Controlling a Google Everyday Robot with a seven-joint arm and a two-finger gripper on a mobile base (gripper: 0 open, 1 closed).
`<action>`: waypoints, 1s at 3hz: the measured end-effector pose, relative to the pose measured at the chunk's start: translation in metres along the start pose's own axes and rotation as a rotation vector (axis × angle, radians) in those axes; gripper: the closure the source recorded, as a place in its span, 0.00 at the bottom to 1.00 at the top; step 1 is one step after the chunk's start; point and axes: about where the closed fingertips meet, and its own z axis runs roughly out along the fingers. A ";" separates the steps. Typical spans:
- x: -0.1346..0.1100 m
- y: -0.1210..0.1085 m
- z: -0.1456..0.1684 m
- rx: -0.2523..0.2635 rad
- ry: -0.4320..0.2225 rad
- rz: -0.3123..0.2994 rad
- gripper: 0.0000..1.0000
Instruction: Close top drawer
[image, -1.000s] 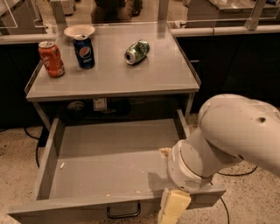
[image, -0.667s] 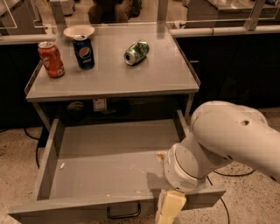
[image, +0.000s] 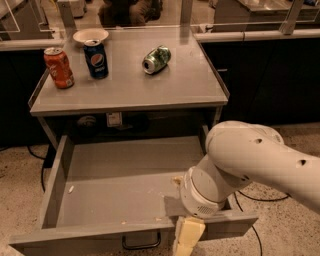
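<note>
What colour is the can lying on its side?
The can is green, camera view; the hand is at the top drawer's front.

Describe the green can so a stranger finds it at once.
Start at the grey table above the open top drawer, the claw at its front edge. The green can lies mid-tabletop. It alone is on its side; the orange can and blue can stand upright.

Your robot's arm is a thick, smooth white shell, rounded like a capsule, with two small dark holes along its upper side. It joins a shorter white cylindrical wrist, ringed near its lower rim by a band of fine dots. Directly below the wrist, at the bottom edge of your view, sits the end effector, pale cream-yellow and blocky.
</note>
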 end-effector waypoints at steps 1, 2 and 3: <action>0.002 0.002 0.012 -0.016 0.013 -0.001 0.00; 0.004 0.006 0.021 -0.031 0.023 0.000 0.00; 0.010 0.013 0.047 -0.038 0.057 0.022 0.00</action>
